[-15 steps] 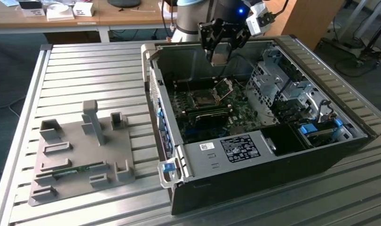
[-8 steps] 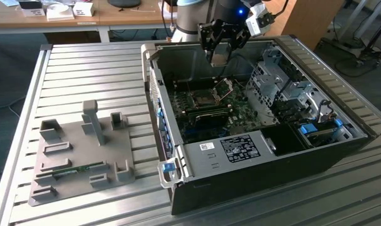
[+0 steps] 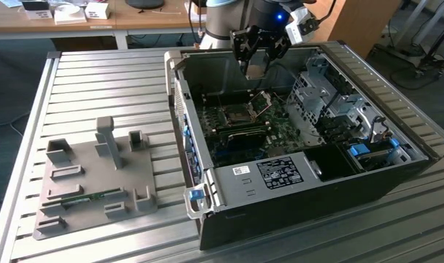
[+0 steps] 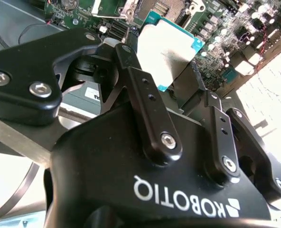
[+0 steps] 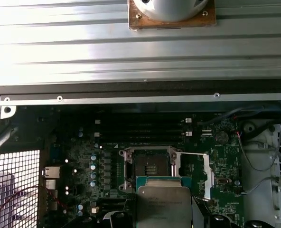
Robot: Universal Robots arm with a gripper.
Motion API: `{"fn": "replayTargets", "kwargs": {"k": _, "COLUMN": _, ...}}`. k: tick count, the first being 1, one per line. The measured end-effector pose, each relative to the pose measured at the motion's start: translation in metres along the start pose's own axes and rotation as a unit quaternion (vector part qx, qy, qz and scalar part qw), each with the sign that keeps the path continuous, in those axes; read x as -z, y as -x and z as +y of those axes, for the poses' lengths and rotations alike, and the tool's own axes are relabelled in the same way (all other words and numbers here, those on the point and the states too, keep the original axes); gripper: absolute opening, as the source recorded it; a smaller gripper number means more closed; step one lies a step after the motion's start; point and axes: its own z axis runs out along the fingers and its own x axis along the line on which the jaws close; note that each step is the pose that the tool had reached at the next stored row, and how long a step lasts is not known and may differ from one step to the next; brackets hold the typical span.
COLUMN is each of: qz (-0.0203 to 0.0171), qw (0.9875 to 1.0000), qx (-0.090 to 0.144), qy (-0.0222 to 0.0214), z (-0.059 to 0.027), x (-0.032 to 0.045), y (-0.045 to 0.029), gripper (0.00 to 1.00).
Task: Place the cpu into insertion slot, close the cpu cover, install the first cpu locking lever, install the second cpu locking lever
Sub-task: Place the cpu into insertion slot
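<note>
While claw (image 3: 256, 68) clamps cpu (image 4: 168, 50), cpu cover (image 3: 262, 102) raised

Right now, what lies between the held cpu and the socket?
Nothing: in the exterior view, the cpu in the hand hangs over the bare socket, cpu cover raised.

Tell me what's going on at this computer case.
The robot arm's gripper holds the cpu pinched between its fingers, above the open computer case. The chip hangs over the motherboard, near the insertion slot, which is empty. The cpu cover stands swung up and open at the slot. The cpu is not yet seated and the cover is not yet closed.
</note>
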Motion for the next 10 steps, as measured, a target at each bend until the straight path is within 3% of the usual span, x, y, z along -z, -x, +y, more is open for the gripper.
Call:
{"fn": "replayTargets", "kwargs": {"k": 2, "qz": 0.0, "qw": 1.0, "qx": 0.0, "qy": 0.0024, "z": 0.0, "x": -0.0001, "y": 0.0, "gripper": 0.54}}
{"fn": "replayTargets", "kwargs": {"k": 10, "qz": 0.0001, "qw": 1.0, "qx": 0.0, "qy": 0.0024, "z": 0.0, "x": -0.0002, "y": 0.0, "gripper": 0.54}}
